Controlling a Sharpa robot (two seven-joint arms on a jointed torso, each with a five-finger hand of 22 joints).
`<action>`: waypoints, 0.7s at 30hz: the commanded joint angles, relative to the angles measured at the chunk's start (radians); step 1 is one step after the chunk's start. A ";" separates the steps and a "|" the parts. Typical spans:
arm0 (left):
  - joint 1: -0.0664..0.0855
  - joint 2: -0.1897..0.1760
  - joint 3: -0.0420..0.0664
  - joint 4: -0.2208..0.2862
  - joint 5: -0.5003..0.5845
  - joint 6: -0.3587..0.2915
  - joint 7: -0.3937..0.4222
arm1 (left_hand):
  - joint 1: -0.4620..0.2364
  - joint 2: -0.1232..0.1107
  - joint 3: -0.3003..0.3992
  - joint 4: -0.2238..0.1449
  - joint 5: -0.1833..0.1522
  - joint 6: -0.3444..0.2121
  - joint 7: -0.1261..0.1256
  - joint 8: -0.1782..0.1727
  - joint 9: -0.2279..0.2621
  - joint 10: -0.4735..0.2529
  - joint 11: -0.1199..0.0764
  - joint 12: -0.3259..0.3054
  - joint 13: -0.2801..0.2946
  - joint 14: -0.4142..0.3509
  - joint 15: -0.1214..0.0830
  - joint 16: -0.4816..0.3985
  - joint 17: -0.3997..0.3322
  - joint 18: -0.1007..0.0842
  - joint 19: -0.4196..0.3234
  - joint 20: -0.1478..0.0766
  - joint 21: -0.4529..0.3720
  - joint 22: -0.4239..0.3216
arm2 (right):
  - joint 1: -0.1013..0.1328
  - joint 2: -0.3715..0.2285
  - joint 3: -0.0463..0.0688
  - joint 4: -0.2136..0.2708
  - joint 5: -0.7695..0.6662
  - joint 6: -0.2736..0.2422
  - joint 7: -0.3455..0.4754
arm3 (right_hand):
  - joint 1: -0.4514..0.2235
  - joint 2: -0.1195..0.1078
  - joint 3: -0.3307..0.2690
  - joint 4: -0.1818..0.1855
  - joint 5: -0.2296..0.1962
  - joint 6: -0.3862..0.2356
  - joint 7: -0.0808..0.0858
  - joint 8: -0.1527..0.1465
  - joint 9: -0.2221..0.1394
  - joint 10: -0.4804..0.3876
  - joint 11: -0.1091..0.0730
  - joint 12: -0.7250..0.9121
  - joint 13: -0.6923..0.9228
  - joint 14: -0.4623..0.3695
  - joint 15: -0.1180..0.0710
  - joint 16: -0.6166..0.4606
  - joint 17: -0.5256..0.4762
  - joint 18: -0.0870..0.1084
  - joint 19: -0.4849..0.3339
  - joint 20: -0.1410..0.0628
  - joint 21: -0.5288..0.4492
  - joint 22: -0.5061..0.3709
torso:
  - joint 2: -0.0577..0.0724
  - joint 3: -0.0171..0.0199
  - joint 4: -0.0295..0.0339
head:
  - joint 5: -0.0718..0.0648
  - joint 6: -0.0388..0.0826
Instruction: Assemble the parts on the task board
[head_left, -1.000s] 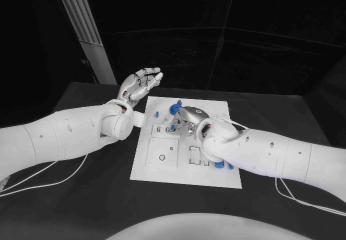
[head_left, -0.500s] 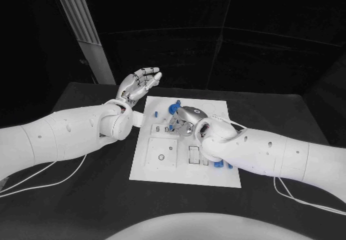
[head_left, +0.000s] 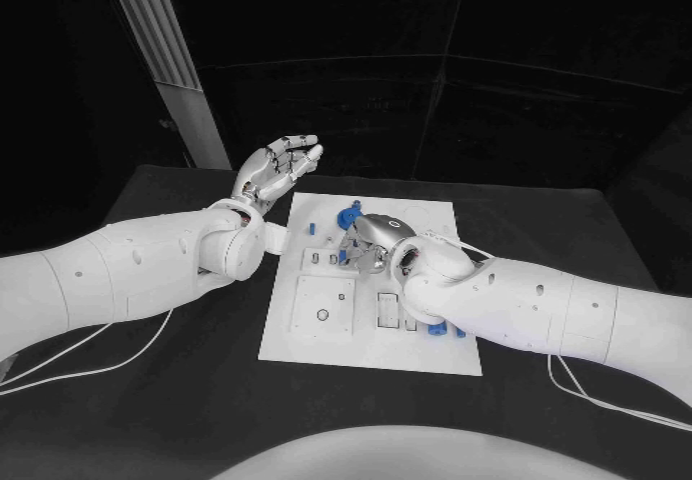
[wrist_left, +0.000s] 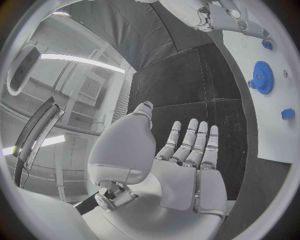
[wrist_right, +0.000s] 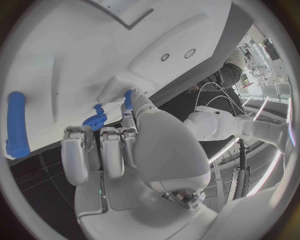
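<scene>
From my remote station, I see the white board (head_left: 372, 300) lying in the middle of the black surface (head_left: 548, 220), both arms reaching in over it. My left hand (head_left: 277, 167) hangs off the board's far left corner, palm facing sideways, its fingers (wrist_left: 187, 137) straight and slightly apart, holding nothing; the left wrist view shows them stretched out side by side above the dark surface. My right hand (head_left: 378, 238) is down over the far half of the board, its back toward the head camera. In the right wrist view its fingers (wrist_right: 103, 150) curl in toward the board, and a fingertip and the thumb meet at a small blue part (wrist_right: 128, 96) by a raised block; I cannot tell whether they actually grip it. A blue gear (head_left: 348, 213) stands on the board just beyond the right hand, also seen in the left wrist view (wrist_left: 263, 77) and beside the curled fingers in the right wrist view (wrist_right: 94, 119). A small blue piece (head_left: 313, 228) sits near the board's left edge. A long blue bar (wrist_right: 17, 124) lies flat on the board, apart from the gear. More blue pieces (head_left: 437, 329) peek out from under my right forearm at the board's near right side.
</scene>
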 joint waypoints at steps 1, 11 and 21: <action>0.002 0.001 0.000 0.001 -0.006 0.006 0.265 | 0.000 0.006 0.003 -0.003 0.005 -0.006 0.156 0.005 -0.001 -0.009 -0.001 0.002 -0.001 -0.004 0.001 0.005 0.000 0.016 -0.008 0.001 -0.003 0.001 | 0.000 -0.001 0.000 -0.001 -0.006 0.016 0.004 | -0.015 -0.009 -0.009 0.005 0.000 -0.011 0.009 -0.007 -0.001 0.102 0.013 0.003 0.263 0.104 0.012 0.002 0.263 -0.007 0.107 0.009 0.003 0.263 | 0.000 -0.0002 -0.0005 | 0.000 -0.001; 0.002 0.002 0.000 -0.001 -0.006 0.007 0.265 | 0.000 0.006 0.003 -0.003 0.005 -0.006 0.156 0.005 -0.001 -0.009 -0.001 0.002 -0.001 -0.004 0.001 0.005 0.000 0.016 -0.008 0.001 -0.003 0.001 | 0.000 -0.002 0.000 0.001 -0.006 0.011 0.010 | -0.057 -0.045 -0.022 0.032 -0.016 -0.031 0.019 -0.008 0.000 0.102 0.022 0.003 0.263 0.104 0.030 0.002 0.263 -0.007 0.107 0.026 0.003 0.263 | 0.000 -0.0001 -0.0003 | -0.003 -0.001; 0.002 0.003 0.000 -0.002 -0.006 0.008 0.264 | 0.000 0.006 0.003 -0.003 0.005 -0.006 0.156 0.005 -0.001 -0.009 -0.001 0.002 -0.001 -0.004 0.001 0.005 0.000 0.016 -0.008 0.001 -0.003 0.001 | 0.000 -0.004 0.000 0.004 -0.007 -0.005 0.011 | -0.049 -0.034 -0.009 0.035 -0.017 -0.030 0.015 -0.004 0.002 0.102 0.020 0.003 0.263 0.104 0.032 0.002 0.263 -0.007 0.107 0.029 0.003 0.263 | 0.000 -0.0003 -0.0001 | -0.005 0.000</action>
